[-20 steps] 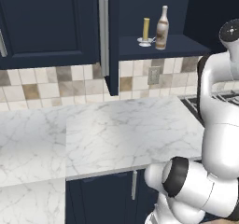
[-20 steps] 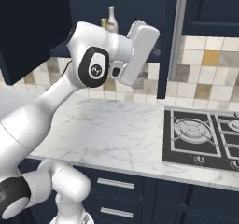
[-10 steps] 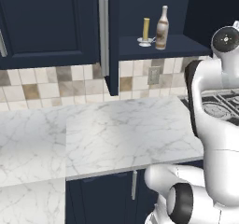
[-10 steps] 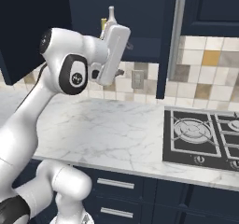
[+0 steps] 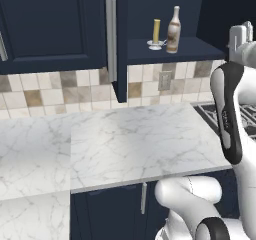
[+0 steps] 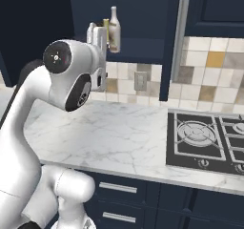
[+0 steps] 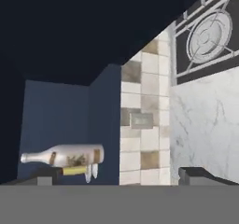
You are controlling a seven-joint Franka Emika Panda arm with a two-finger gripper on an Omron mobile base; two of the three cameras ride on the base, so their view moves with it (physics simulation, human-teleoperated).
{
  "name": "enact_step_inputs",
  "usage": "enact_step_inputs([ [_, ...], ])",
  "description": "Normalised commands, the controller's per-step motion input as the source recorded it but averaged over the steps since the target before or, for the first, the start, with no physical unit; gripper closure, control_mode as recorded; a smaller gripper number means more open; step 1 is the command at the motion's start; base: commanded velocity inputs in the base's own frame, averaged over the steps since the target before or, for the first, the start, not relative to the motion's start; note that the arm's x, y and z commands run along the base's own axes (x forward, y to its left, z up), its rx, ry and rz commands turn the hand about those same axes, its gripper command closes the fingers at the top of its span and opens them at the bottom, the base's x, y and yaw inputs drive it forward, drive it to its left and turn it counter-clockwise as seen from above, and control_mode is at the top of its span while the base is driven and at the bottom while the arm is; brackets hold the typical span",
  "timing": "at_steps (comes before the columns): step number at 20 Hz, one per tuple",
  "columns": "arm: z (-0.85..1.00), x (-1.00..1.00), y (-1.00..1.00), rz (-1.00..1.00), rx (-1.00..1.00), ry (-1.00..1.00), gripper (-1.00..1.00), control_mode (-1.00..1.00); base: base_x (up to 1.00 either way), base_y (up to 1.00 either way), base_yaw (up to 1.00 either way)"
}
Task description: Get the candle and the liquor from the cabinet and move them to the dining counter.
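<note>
The cabinet (image 5: 170, 51) stands open. On its shelf are the candle (image 5: 156, 30), pale yellow on a small white saucer, and right beside it the liquor (image 5: 173, 30), a brownish bottle with a whitish neck. In the rolled hand view the liquor (image 7: 65, 157) appears lying sideways, with the candle (image 7: 74, 171) just under it. My gripper (image 7: 119, 177) is open, its fingertips (image 7: 44, 176) wide apart, with nothing between them. The hand (image 6: 97, 37) hovers in front of the shelf, a little short of the liquor (image 6: 114, 30). The candle (image 6: 106, 25) peeks out behind it. The dining counter is out of view.
A tile-backed marble worktop (image 5: 125, 139) runs below the cabinet. The open cabinet door (image 5: 111, 34) juts out left of the shelf. A black gas hob (image 6: 205, 142) lies to the right, and a wall socket (image 6: 139, 81) sits on the tiles.
The arm has swung the hand leftward in the right base view, closer to the shelf with the bottle and candle. The jaws have stayed wide open.
</note>
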Motion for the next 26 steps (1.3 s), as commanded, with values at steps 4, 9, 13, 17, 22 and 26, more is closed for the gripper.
enact_step_inputs([
  [4,0.19,-0.09,0.47,0.65,-0.13,0.1,-1.0,-1.0,0.0,0.0,0.0],
  [9,0.25,-0.01,0.37,0.46,-0.16,0.11,-1.0,-1.0,0.0,0.0,0.0],
  [13,0.2,-0.01,0.26,0.25,-0.26,0.06,-1.0,-1.0,0.0,0.0,0.0],
  [17,0.08,0.0,0.23,0.09,-0.35,0.05,-1.0,-1.0,0.0,0.0,0.0],
  [22,-0.09,0.0,0.09,0.04,-0.38,-0.22,-1.0,-1.0,0.0,0.0,0.0],
  [26,-0.14,0.07,0.0,0.0,-0.36,-0.39,-1.0,-1.0,0.0,0.0,0.0],
])
